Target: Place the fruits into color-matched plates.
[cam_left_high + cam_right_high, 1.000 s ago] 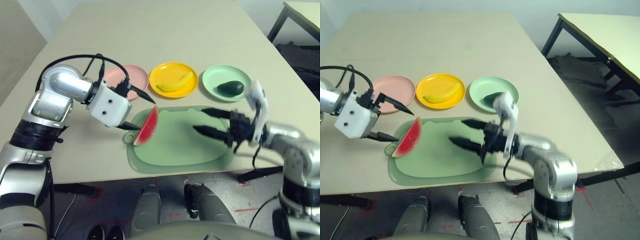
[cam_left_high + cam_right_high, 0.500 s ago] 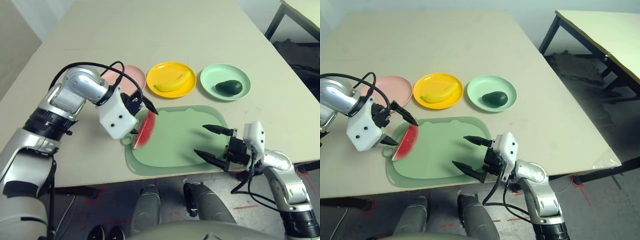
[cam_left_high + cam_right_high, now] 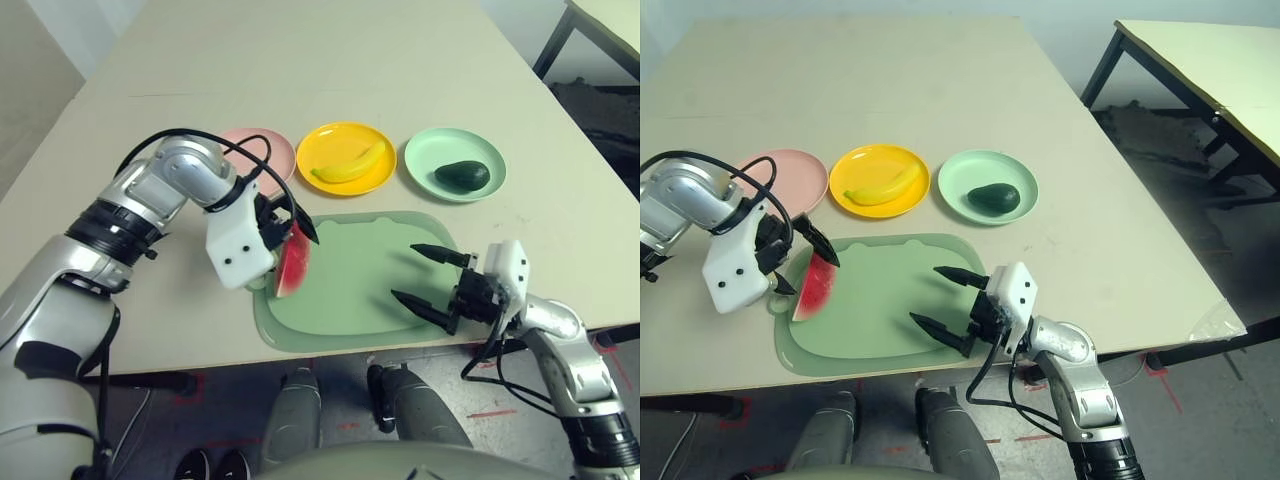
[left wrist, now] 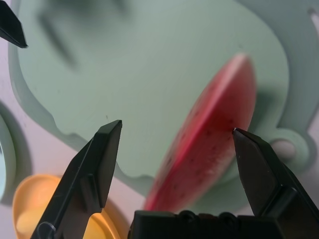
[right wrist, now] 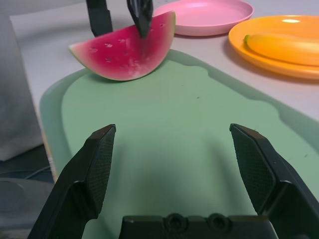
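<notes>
While left gripper [image 4: 177,127] has its fingers spread around the melon [image 4: 209,134], one to each side, right gripper [image 5: 173,127] is spread too, nothing between its fingers, above the mat [image 3: 350,280]. Melon on mat, at its left end. Banana [image 3: 350,164] in yellow plate [image 3: 330,136], avocado [image 3: 463,176] in green plate [image 3: 436,150]. Pink plate [image 3: 800,170] beside yellow one, no fruit in it.

A: Way in over the green mat [image 3: 360,280]?
B: Open across its middle, up to the yellow plate [image 3: 318,180].
A: Obstacles?
B: Watermelon wedge [image 3: 291,262] at the mat's left end, left gripper [image 3: 296,254] around it. Right gripper [image 3: 418,273] above the right end.
A: Beyond the plates?
B: Bare table [image 3: 320,60] to the far edge.
</notes>
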Controlling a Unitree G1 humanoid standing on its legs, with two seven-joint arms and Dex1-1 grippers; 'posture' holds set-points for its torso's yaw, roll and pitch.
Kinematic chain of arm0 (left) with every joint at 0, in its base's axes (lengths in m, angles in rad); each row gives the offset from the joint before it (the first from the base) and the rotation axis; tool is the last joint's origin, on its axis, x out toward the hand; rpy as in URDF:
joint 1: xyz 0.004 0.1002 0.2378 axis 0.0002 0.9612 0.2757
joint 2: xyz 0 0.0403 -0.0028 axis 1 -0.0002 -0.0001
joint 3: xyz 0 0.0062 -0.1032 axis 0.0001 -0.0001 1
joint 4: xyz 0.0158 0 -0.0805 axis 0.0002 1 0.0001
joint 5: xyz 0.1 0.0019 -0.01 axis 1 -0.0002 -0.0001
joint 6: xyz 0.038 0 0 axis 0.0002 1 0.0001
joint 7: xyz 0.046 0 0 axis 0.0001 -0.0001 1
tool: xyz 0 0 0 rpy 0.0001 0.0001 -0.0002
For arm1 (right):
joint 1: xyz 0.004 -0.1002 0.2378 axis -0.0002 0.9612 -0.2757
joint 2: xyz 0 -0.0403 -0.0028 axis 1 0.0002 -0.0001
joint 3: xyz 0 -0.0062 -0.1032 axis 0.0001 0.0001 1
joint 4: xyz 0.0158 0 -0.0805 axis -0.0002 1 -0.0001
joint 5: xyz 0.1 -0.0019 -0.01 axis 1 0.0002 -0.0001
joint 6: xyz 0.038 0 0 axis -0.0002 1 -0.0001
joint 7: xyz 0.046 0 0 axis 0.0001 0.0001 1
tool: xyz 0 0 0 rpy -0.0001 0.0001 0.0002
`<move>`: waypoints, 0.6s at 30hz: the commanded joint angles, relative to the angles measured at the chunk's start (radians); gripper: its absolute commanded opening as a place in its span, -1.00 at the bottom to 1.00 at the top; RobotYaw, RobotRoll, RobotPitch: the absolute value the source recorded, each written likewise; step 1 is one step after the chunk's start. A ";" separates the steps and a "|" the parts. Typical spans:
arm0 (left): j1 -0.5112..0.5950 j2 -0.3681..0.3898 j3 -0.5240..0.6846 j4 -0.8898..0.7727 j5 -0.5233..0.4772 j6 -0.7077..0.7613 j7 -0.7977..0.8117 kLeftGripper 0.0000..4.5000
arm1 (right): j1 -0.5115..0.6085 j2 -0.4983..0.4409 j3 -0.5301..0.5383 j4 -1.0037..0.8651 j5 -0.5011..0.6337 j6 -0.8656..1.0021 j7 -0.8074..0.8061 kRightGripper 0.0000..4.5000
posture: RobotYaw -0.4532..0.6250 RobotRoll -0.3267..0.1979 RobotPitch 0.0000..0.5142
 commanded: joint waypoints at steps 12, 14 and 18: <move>0.009 -0.073 -0.017 0.089 0.199 -0.011 -0.010 0.00 | -0.036 -0.042 0.037 -0.036 0.089 0.006 0.046 1.00 | -0.30 0.25 -0.42; 0.015 -0.060 -0.021 0.086 0.204 0.007 -0.011 -0.26 | -0.038 -0.041 0.041 -0.041 0.091 0.009 0.036 1.00 | -0.30 0.25 -0.42; 0.020 -0.035 -0.022 0.070 0.185 0.047 -0.011 -0.35 | -0.032 -0.042 0.047 -0.041 0.088 0.007 0.025 1.00 | -0.30 0.25 -0.42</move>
